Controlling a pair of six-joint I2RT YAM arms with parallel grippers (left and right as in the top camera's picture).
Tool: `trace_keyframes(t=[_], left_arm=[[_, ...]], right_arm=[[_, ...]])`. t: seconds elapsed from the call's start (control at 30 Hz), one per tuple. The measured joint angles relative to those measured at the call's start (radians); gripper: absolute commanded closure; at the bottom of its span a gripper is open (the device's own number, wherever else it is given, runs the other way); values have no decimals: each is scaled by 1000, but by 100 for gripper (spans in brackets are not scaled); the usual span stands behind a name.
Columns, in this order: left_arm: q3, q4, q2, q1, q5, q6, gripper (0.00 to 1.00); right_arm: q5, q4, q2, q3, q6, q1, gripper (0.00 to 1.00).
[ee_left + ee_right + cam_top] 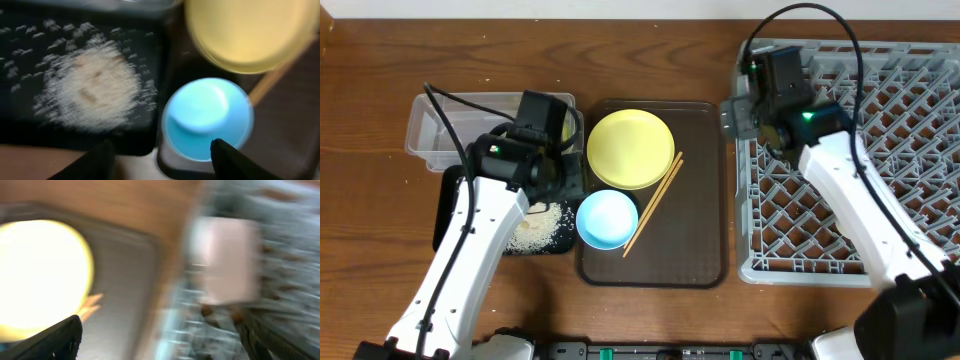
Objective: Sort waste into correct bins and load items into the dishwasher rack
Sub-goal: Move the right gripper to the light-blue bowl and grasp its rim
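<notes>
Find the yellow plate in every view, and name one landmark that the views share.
Overhead: plate at the centre, on the far part of the brown tray.
Left wrist: plate at top right, cut by the frame, above the blue bowl.
Right wrist: plate at the left edge, blurred.
Shared landmark: the brown tray under it, seen in all three views.

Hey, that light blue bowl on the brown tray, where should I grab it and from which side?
Pinch the rim of the light blue bowl from above, one finger inside, one outside: it sits upright, mouth open. Probably take the left rim, since the chopsticks lie close along its right and the open left gripper hangs nearby.
</notes>
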Motion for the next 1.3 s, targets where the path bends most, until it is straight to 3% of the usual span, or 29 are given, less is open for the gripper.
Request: trace_keyframes(t=[0.17,0.5,0.63,0.87,0.97,1.3], left_arm=[[0,-43,0,78,-75,-83,36],[0,-74,0,260,-111,-190,35],[0,-76,0,268,-117,-198,35],[0,-76,0,268,-117,-208,35],[0,-76,0,268,-117,-208,35],[0,-76,0,268,-117,-208,35]], right_arm=[[-263,-47,20,0,3,59,2],[-373,-67,162,0,16,272,26],[-351,-65,235,0,48,345,46],[-288,-66,341,0,106,422,71],[-269,-65,367,0,116,426,99],[-190,-111,356,47,141,397,99]])
